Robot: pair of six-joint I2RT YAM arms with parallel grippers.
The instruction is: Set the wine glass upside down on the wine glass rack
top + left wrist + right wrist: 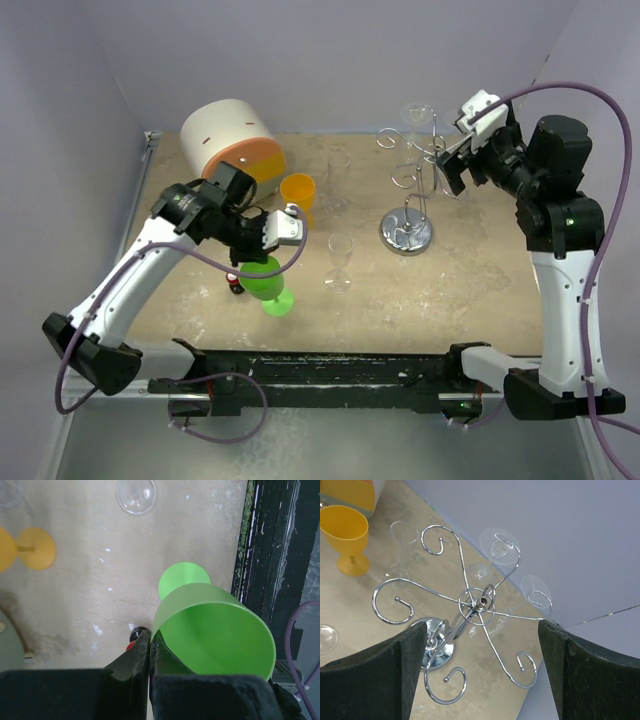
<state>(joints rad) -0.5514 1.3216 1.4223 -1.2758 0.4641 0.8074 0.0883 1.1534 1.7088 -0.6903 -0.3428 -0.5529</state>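
A green plastic wine glass [268, 283] hangs in the air at the left, tilted. My left gripper [256, 262] is shut on its rim; in the left wrist view one finger is inside the bowl [215, 635] and one outside, the gripper [149, 639] closed tight, the green foot [184, 577] beyond. The silver wire wine glass rack [407, 190] stands at the back right on a chrome base [437, 647]. Two clear glasses [499, 545] hang upside down on its far arms. My right gripper [482, 626] hovers open and empty above the rack's hub [477, 602], also in the top view [450, 170].
An orange wine glass [298, 195] and a large white-and-orange cylinder [232, 140] stand behind the left gripper. A clear glass [340, 260] stands mid-table, another [335, 178] behind it. A small red-and-black object [134, 636] lies under the left fingers. Walls close in at back and right.
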